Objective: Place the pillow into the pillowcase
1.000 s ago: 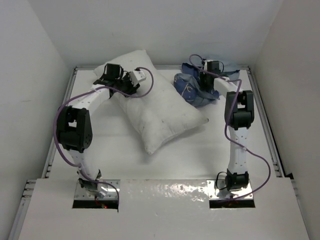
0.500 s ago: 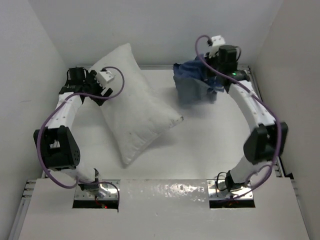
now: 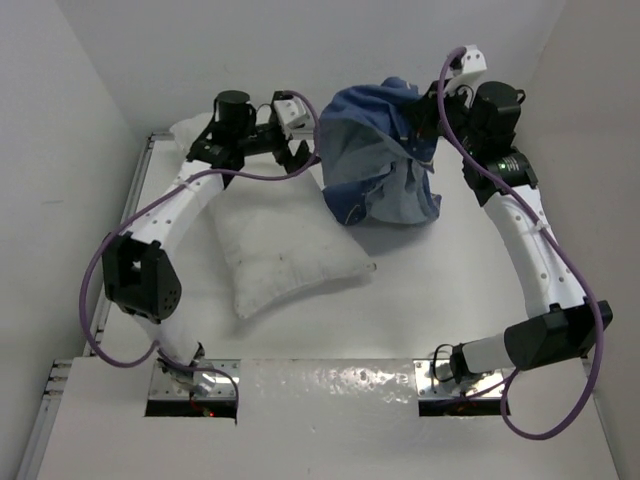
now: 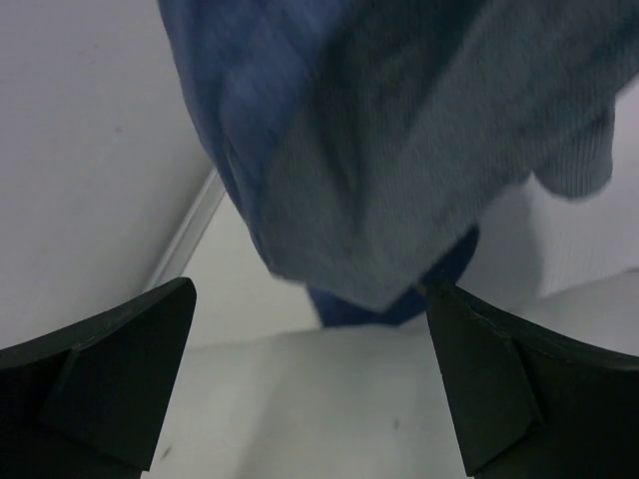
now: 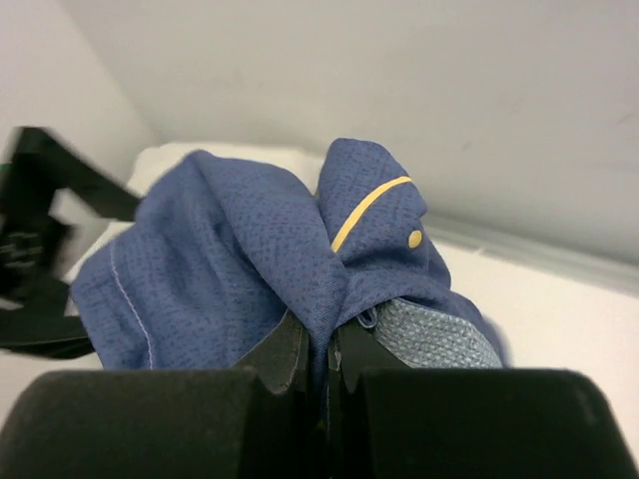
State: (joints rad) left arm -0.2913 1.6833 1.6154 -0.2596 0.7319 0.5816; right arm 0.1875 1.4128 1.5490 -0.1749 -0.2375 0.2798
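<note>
Walls (image 3: 300,50) of plain white on three sides of white bench (image 3: 440,270); purple cables (image 3: 100,270) looping off both arms. Soft blue fabric pillowcase (image 3: 375,160) hanging over far side of bench, filling much of upper half of left wrist view. Left fingers (image 3: 295,155) spread wide, empty, just beside its left edge, over far end of large plump white crinkly pillow (image 3: 285,250). Right fingers (image 5: 344,354) pinched shut on bunched fold of pillowcase. Navy outside, paler grey-blue inside, yellow line and dot near grip. Pillow flat on bench, left of centre, outside pillowcase.
</note>
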